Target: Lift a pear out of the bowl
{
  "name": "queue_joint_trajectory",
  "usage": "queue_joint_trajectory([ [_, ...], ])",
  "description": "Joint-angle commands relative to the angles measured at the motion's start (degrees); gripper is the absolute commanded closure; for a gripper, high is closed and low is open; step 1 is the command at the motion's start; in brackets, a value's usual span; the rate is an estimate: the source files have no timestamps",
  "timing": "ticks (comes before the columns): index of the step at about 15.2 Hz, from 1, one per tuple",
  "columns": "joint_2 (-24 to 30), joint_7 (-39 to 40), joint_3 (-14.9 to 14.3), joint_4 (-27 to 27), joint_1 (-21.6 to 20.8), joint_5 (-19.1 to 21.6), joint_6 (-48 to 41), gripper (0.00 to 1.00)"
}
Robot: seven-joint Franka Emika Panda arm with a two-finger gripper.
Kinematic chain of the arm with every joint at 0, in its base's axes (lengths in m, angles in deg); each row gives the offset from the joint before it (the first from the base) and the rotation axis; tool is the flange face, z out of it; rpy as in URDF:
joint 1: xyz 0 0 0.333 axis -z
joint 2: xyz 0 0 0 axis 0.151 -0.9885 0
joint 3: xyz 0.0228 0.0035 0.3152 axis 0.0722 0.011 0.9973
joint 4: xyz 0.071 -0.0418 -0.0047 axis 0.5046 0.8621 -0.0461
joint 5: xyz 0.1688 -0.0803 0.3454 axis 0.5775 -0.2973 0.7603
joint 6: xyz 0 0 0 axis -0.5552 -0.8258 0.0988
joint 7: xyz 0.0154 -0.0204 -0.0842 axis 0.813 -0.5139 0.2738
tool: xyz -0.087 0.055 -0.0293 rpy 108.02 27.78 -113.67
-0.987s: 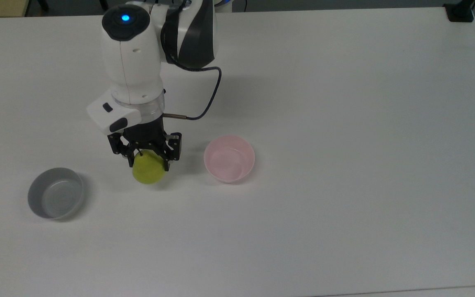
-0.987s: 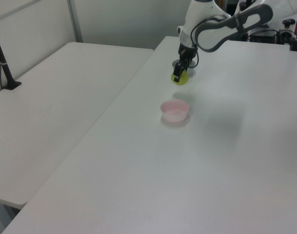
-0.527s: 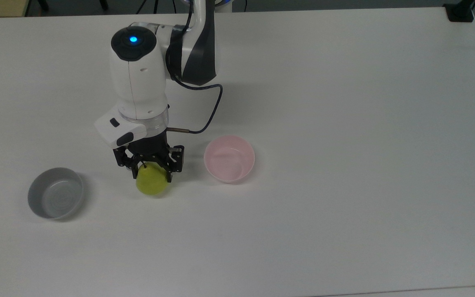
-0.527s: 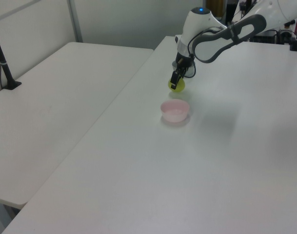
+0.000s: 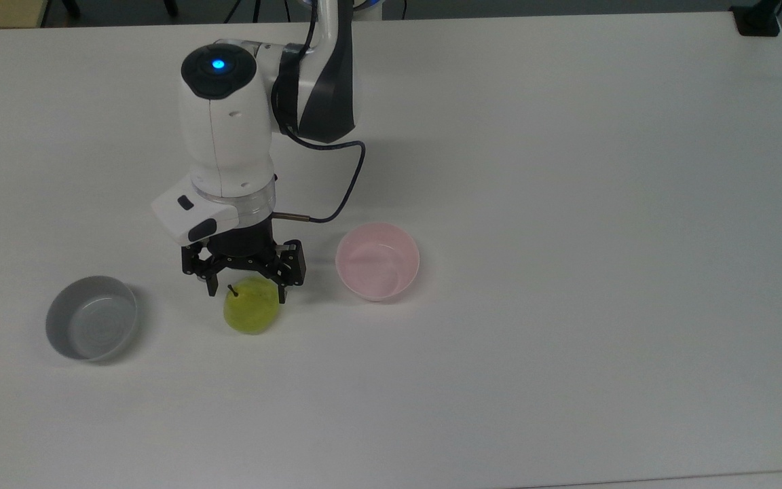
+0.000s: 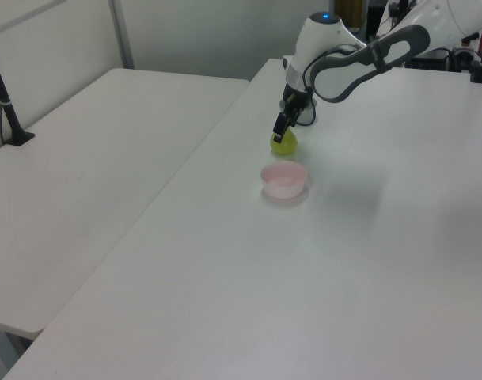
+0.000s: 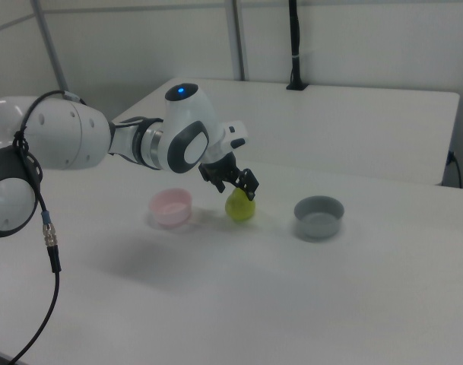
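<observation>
gripper: fingers spread, holding nothing
pear: on table just below gripper
step: pear released; retreat next

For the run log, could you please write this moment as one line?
gripper: open, over pear | pear: on table, between bowls | pink bowl: empty | grey bowl: empty
</observation>
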Motion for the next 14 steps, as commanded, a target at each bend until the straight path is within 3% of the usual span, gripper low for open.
queue_joint_trajectory([
  [1,4.75,0.19,-0.38,0.95,-0.65,0.74,-4.72,0.00],
  [8,18.10,0.19,-0.29,0.86,-2.32,0.39,-29.32,0.00],
  [14,26.11,0.71,-0.73,0.95,-3.73,-0.67,-42.52,0.00],
])
